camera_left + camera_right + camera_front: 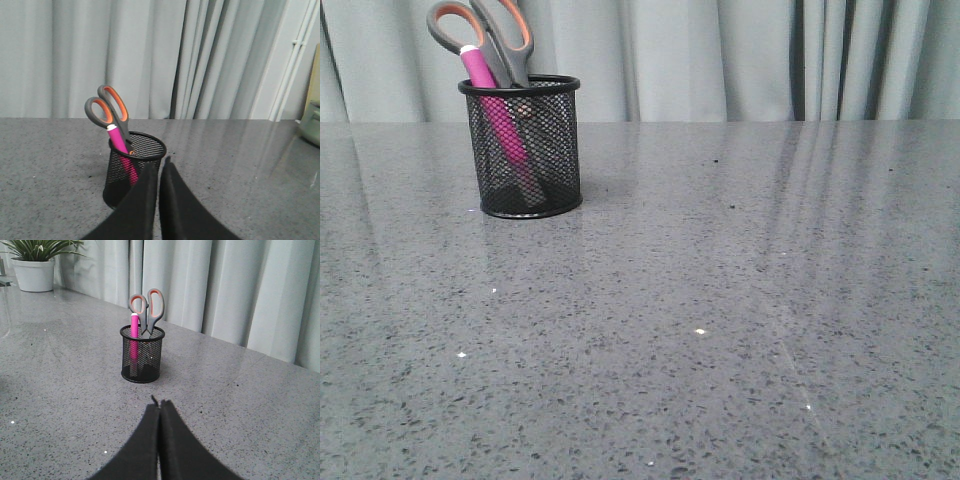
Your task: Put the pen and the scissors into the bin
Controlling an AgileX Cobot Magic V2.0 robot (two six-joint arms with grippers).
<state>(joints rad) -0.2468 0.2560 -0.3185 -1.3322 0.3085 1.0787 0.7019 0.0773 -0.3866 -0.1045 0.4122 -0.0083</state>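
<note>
The black mesh bin (523, 150) stands on the grey table at the far left. The magenta pen (490, 100) and the grey scissors (490, 35) with orange-lined handles stand inside it, handles up. In the left wrist view the bin (131, 167) is just beyond my left gripper (159, 164), with the pen (120, 147) and scissors (107, 107) in it; the jaws are shut and empty. In the right wrist view the bin (142, 354), pen (134, 335) and scissors (146, 307) are farther off; my right gripper (160, 403) is shut and empty. Neither gripper shows in the front view.
A grey curtain (720, 60) hangs behind the table. A potted plant (35, 262) in a white pot stands at the table's far end in the right wrist view. A pale object (311, 125) sits at the edge of the left wrist view.
</note>
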